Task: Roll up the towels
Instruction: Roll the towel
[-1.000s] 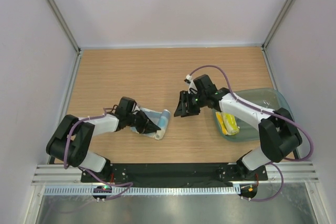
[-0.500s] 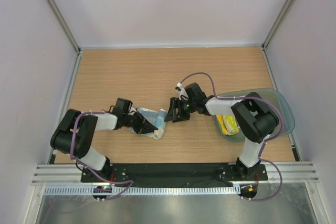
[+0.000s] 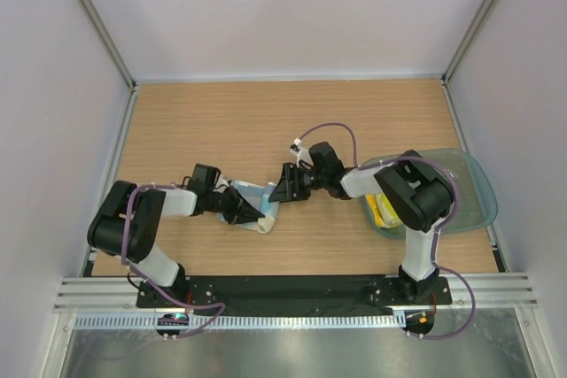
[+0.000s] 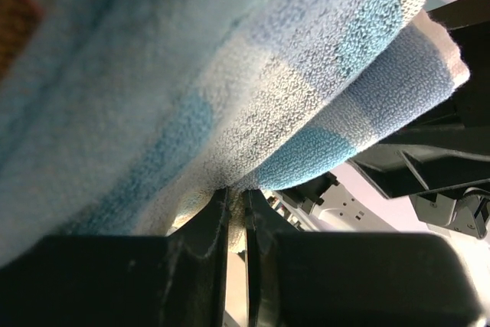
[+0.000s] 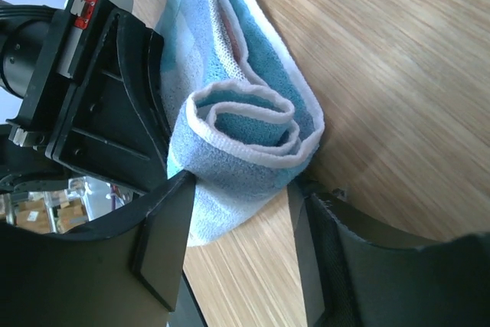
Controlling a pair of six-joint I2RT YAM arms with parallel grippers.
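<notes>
My left gripper (image 4: 236, 220) pinches the blue towel (image 5: 245, 139), whose roll end sits between my right gripper's (image 5: 241, 246) spread jaws.

Count: two towels, one light blue towel (image 3: 262, 198) at 9 o'clock on the desk (image 3: 266, 121), one yellow towel (image 3: 384, 211) at 3 o'clock; one plastic tub (image 3: 469, 188); two hands, left hand (image 3: 251, 211), right hand (image 3: 282, 190)

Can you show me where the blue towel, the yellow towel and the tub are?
Blue towel (image 5: 245, 139): right wrist view, its rolled end.
Yellow towel (image 3: 384, 211): top view, its middle.
Tub (image 3: 474, 185): top view, its bare bottom.
</notes>
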